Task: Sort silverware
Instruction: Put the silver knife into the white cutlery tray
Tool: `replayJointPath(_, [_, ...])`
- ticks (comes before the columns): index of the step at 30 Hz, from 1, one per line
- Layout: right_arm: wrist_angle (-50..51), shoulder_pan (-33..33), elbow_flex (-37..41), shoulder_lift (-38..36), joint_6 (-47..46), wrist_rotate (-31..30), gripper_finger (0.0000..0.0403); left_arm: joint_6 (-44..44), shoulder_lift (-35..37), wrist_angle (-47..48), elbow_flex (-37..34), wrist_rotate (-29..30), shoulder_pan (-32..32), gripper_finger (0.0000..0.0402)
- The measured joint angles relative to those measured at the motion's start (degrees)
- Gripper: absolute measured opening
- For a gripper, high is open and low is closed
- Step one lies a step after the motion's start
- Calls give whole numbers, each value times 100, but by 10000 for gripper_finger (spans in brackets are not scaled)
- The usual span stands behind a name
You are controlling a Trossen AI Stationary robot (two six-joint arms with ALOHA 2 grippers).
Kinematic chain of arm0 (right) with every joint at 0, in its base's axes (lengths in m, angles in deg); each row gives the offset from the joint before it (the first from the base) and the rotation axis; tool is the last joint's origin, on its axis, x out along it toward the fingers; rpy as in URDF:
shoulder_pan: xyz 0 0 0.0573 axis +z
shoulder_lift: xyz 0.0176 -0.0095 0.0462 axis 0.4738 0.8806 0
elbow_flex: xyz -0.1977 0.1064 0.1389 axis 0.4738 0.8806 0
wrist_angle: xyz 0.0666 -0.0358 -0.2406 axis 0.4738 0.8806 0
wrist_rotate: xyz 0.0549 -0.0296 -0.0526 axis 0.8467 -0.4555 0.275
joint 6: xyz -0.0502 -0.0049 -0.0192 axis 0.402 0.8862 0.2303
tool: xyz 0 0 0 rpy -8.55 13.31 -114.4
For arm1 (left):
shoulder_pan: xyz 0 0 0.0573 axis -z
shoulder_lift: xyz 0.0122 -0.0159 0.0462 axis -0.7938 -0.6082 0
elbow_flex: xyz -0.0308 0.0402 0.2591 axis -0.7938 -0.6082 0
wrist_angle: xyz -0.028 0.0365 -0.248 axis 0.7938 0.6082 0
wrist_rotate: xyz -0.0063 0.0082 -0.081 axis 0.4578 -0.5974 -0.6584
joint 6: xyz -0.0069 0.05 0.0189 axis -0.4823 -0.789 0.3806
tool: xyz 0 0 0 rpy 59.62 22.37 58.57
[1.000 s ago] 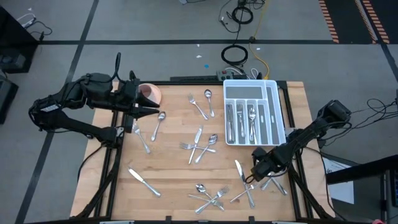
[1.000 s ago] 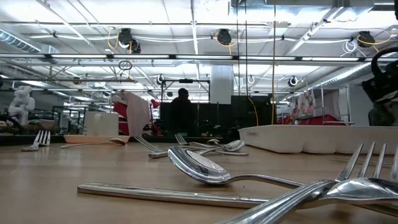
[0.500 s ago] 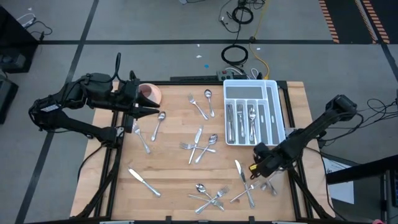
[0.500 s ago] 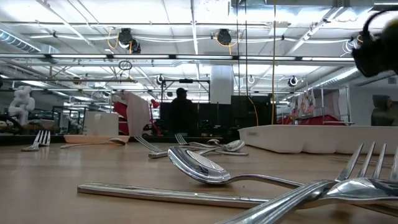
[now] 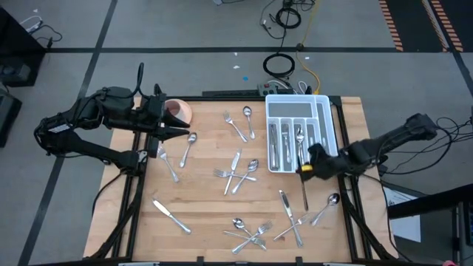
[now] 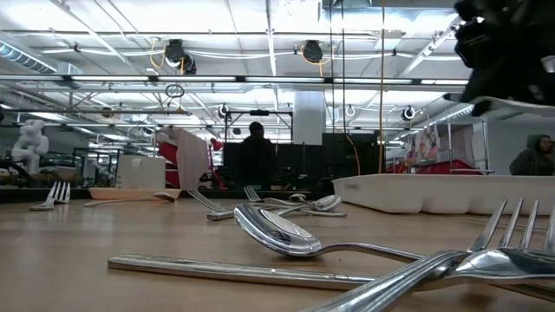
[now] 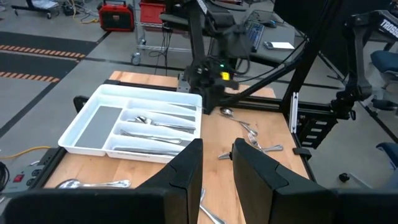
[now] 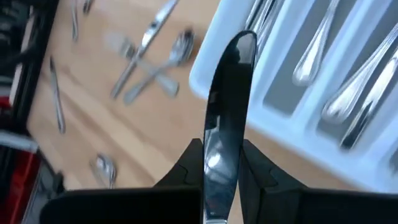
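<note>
Right wrist view: right gripper is clamped on a table knife, blade pointing down beside the white divided tray. High view: that arm has swung up from the loose silverware pile at the table's near right to the tray's near edge, knife hanging below it, so drop-off looks next. Left gripper hasn't moved, parked beside the pink cup, fingers partly apart, empty.

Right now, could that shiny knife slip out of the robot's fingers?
Possibly. The knife looks smooth and polished, pinched at one end only by the right gripper. It stays straight, so it's probably stiff. Being flat, it shouldn't roll if dropped.
</note>
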Motion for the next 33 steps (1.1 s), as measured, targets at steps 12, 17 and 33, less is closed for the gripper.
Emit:
replayJointPath(12, [-1396, -2698, -9, 306, 2167, 904, 23, -150, 0, 1, -2, 45, 1, 91])
replayJointPath(17, [-2163, -3657, -9, 946, 2784, 1480, 23, -140, 0, 5, -2, 46, 1, 91])
replayJointPath(33, [-2751, -4625, -938, 3306, 3855, 2122, 23, -142, 0, 123, -2, 46, 1, 91])
